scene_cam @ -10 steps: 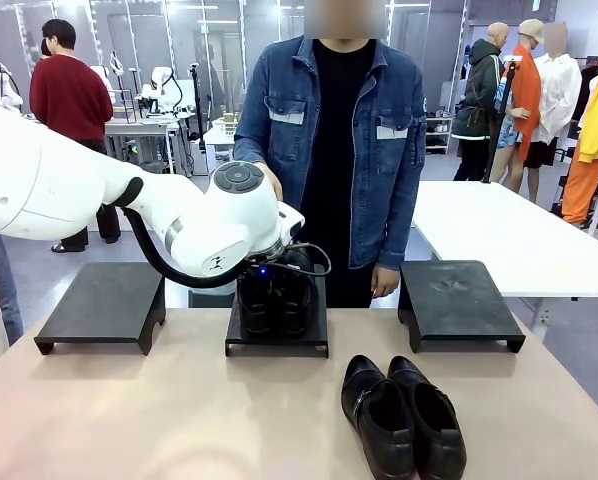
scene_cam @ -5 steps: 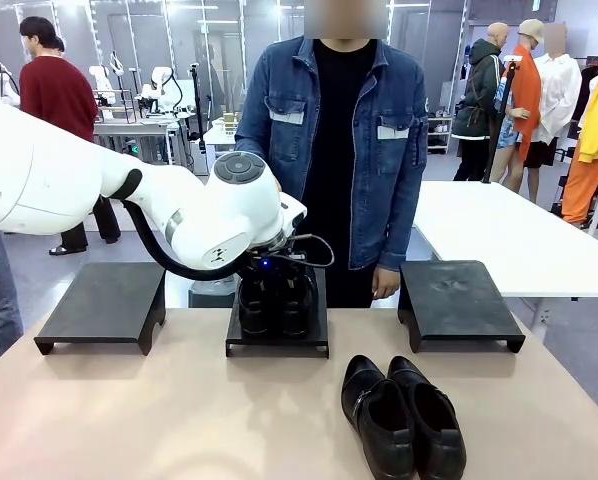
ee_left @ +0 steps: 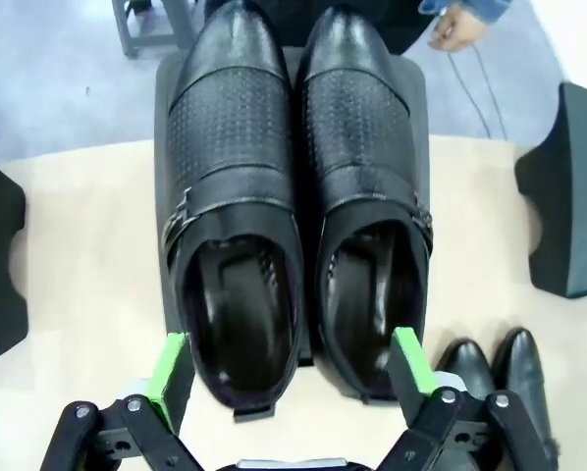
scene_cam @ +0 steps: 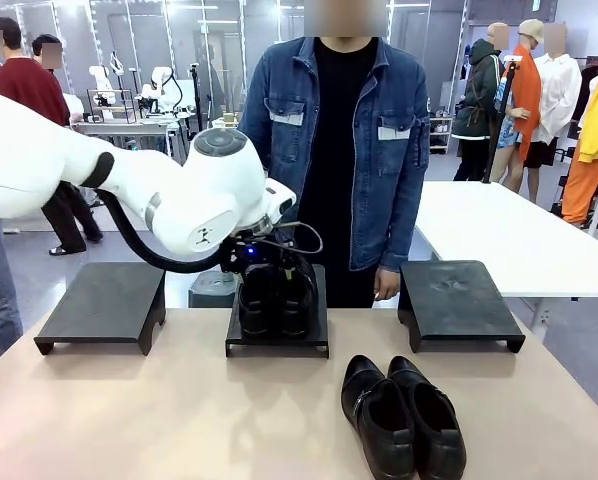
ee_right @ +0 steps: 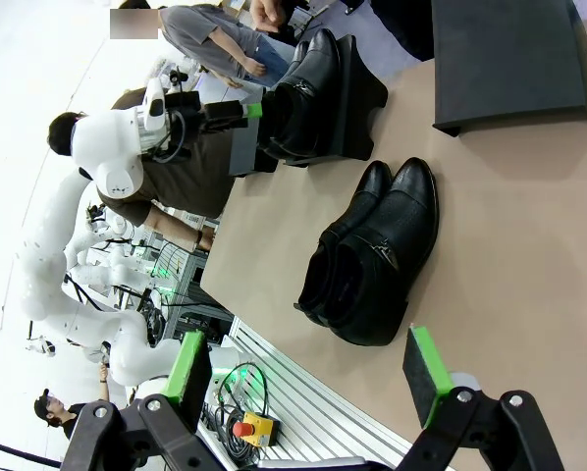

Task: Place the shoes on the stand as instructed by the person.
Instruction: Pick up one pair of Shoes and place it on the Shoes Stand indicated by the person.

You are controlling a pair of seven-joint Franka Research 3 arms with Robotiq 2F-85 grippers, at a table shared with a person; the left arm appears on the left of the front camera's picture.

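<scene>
Right gripper spread open, empty, above bench; loose pair of shoes lies ahead of it. Left gripper wide open just above heels of second pair, set side by side on middle stand, toes pointing away. Beyond it, person in denim jacket stands at far edge

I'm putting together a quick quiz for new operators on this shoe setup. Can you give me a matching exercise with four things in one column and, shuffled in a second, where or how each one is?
Things:
A. far pair of shoes
B. near pair of shoes
C. left gripper
D. right gripper

Places or states:
1. lying on the table, off the stands
2. open, by the heels of a pair
3. standing on the middle stand
4. open, apart from both pairs

Pairs: A-3, B-1, C-2, D-4
</scene>
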